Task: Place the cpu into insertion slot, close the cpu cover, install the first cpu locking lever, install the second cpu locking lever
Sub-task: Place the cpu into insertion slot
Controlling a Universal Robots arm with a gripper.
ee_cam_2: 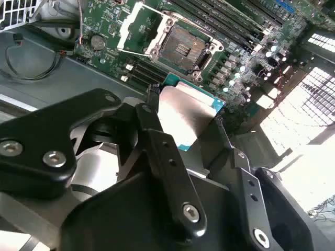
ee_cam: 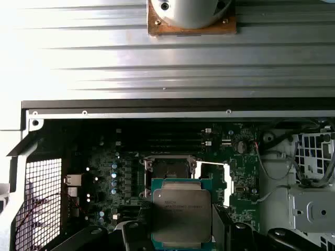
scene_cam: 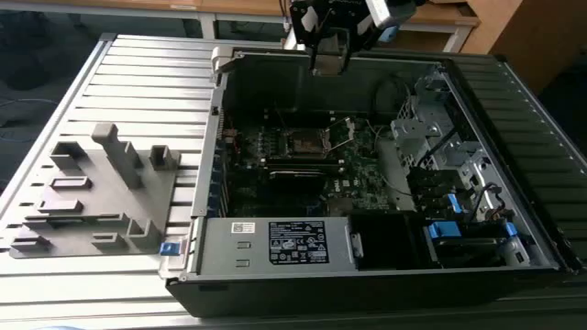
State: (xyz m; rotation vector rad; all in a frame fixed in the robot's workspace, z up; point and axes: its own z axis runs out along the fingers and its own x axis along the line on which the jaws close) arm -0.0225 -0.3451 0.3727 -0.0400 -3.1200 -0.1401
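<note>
The claw (scene_cam: 330,65) pinches the cpu (ee_cam: 181,212) by its sides and holds it in the air above the empty slot (ee_cam: 167,168), whose cpu cover (ee_cam: 212,165) stands flipped open.

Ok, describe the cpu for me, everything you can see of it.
The cpu is a flat square chip: a dull silver-grey metal lid with faint print, seated on a thin green board whose edge shows around it. The gripper holds it, jaws pressing on two opposite edges, with the metal side turned toward both wrist views. It hangs above the motherboard, just short of the insertion slot, which lies open and bare. The chip is not yet seated, and nothing else is seen touching it.
</note>
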